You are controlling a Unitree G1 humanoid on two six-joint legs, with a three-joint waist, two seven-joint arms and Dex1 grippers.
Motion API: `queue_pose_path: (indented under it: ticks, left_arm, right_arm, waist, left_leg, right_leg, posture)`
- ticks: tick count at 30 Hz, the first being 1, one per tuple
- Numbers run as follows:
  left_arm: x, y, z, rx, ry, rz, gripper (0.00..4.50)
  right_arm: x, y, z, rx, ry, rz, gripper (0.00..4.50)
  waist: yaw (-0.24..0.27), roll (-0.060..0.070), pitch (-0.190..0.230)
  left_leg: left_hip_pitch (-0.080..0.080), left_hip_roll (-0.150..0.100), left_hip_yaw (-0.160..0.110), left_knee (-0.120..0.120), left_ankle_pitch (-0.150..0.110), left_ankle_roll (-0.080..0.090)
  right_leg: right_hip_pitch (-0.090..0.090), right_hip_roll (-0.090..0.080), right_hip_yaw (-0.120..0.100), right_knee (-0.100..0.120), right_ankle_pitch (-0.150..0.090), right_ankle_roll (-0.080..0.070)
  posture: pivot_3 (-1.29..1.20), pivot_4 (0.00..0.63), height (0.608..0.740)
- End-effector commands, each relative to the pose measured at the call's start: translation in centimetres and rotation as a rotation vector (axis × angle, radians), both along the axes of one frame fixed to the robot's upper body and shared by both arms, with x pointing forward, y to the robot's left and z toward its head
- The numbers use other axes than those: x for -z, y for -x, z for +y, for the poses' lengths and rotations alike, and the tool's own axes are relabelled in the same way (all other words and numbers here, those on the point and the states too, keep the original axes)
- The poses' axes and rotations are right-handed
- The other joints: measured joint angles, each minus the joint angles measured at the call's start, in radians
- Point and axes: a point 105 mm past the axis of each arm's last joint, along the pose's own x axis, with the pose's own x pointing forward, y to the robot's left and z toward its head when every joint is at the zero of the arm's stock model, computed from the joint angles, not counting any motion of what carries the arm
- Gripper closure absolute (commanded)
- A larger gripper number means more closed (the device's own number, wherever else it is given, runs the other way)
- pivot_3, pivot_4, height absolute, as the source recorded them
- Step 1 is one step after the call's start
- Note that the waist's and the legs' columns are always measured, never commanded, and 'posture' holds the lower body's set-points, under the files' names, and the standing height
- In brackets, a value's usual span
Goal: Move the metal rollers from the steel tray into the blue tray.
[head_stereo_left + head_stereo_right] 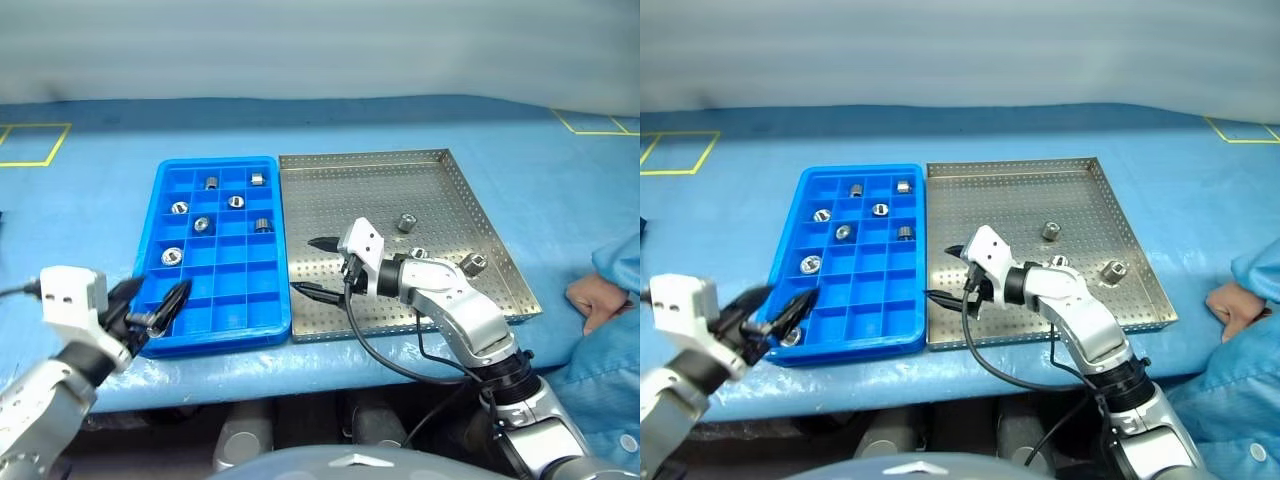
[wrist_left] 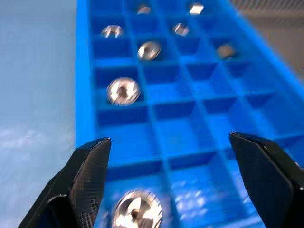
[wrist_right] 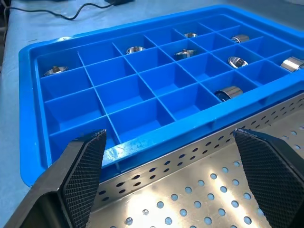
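A blue-covered bench (image 1: 90,200) with yellow tape marks carries the blue tray (image 1: 160,210) and, touching its side, the steel tray (image 1: 380,190). The left gripper (image 1: 150,305) hovers over the near corner of the blue tray farthest from the steel tray, its two black fingers (image 2: 88,171) spread wide apart and holding nothing; in the left wrist view one roller (image 2: 137,209) lies in the compartment directly below and between the fingertips, apparently free of both, and the other filled compartments stretch away ahead of the gripper. The right gripper (image 1: 318,268) hangs over the steel tray's perforated floor, just beside the rim that meets the blue tray, also fully open and empty, with its fingertips pointing toward the blue tray; nothing lies between its fingers. Of the metal rollers (image 1: 236,201), several already sit singly in blue tray compartments, mostly in the far half of the tray, ahead of both grippers. Three more remain on the steel tray behind the right gripper, toward its wrist side: one (image 1: 406,222) farther back, one (image 1: 419,254) close against the forearm, and one (image 1: 473,264) near the tray's outer rim. A person's hand (image 1: 592,298) and a light blue sleeve (image 1: 620,260) rest on the bench beyond the steel tray's outer edge, well apart from both grippers.
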Motion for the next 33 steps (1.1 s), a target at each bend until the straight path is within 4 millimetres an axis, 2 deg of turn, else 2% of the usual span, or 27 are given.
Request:
queue_pose_path:
  ticks: [1, 5, 9, 11, 17, 22, 26, 33]
  left_arm:
    - [-0.5, -1.3, -2.4, 0.144, 0.023, -0.038, 0.1]
    - [-0.3, -4.4, -5.7, 0.302, 0.026, -0.057, 0.1]
    - [1.5, -7.9, -9.3, 0.434, -0.037, -0.025, 0.1]
    - [2.5, -8.8, -11.3, 0.513, -0.085, -0.013, 0.1]
    - [4.2, -11.0, -15.4, 0.661, -0.156, -0.004, 0.1]
    - [5.6, -12.8, -17.5, 0.677, -0.175, 0.021, 0.1]
    - [6.1, -13.9, -19.1, 0.693, -0.127, 0.064, 0.1]
    - [7.8, -15.8, -19.9, 0.639, -0.171, 0.125, 0.1]
  right_arm:
    - [-1.7, -0.5, -1.0, 0.056, 0.006, -0.09, 0.0]
    - [-1.6, -0.9, -3.3, 0.162, 0.103, -0.136, 0.0]
    - [-1.1, -1.1, -6.1, 0.282, 0.179, -0.136, 0.0]
    - [-1.1, -1.0, -7.4, 0.343, 0.203, -0.141, 0.0]
    - [-1.1, -0.5, -10.3, 0.51, 0.275, -0.167, 0.0]
    - [-1.3, 0.2, -10.9, 0.561, 0.268, -0.168, 0.0]
    - [-1.3, 0.5, -11.1, 0.587, 0.261, -0.169, 0.0]
    - [-1.2, 0.7, -11.0, 0.604, 0.246, -0.165, 0.0]
  waist:
    - [-0.009, 0.001, 0.0]
    - [-0.018, 0.001, 0.0]
    - [-0.041, 0.001, -0.001]
    - [-0.064, 0.001, -0.001]
    - [-0.148, 0.001, -0.001]
    - [-0.219, 0.002, -0.001]
    - [-0.281, 0.002, -0.001]
    - [-0.369, 0.002, -0.001]
  left_leg:
    - [0.0, 0.0, 0.0, 0.0, 0.0, 0.0]
    - [-0.001, -0.001, 0.0, 0.0, 0.0, 0.0]
    - [-0.001, -0.003, 0.0, 0.0, 0.0, 0.0]
    - [-0.001, -0.003, 0.0, 0.0, -0.001, 0.001]
    - [-0.003, -0.003, 0.002, -0.001, -0.002, 0.003]
    - [-0.003, -0.004, 0.0, -0.001, -0.002, 0.004]
    - [-0.002, -0.004, -0.002, -0.001, -0.002, 0.004]
    - [-0.001, -0.005, -0.002, -0.001, -0.002, 0.004]
  right_leg:
    - [0.0, 0.0, 0.0, 0.0, 0.0, 0.0]
    - [0.0, 0.001, 0.0, 0.0, 0.0, 0.0]
    - [0.001, 0.001, 0.001, -0.001, 0.0, 0.0]
    - [0.001, 0.001, 0.003, -0.002, 0.001, 0.001]
    - [-0.001, 0.001, 0.005, -0.004, 0.001, 0.004]
    - [0.0, 0.001, 0.007, -0.004, 0.003, 0.009]
    - [0.001, 0.001, 0.008, -0.004, 0.0, 0.014]
    - [0.001, 0.001, 0.01, -0.004, 0.002, 0.019]
  posture:
    - [0.03, 0.15, 0.74]
    - [-0.07, 0.15, 0.74]
    - [-0.17, 0.15, 0.74]
    - [-0.21, 0.15, 0.74]
    - [-0.33, 0.15, 0.74]
    - [-0.39, 0.15, 0.74]
    - [-0.42, 0.15, 0.74]
    - [-0.44, 0.15, 0.74]
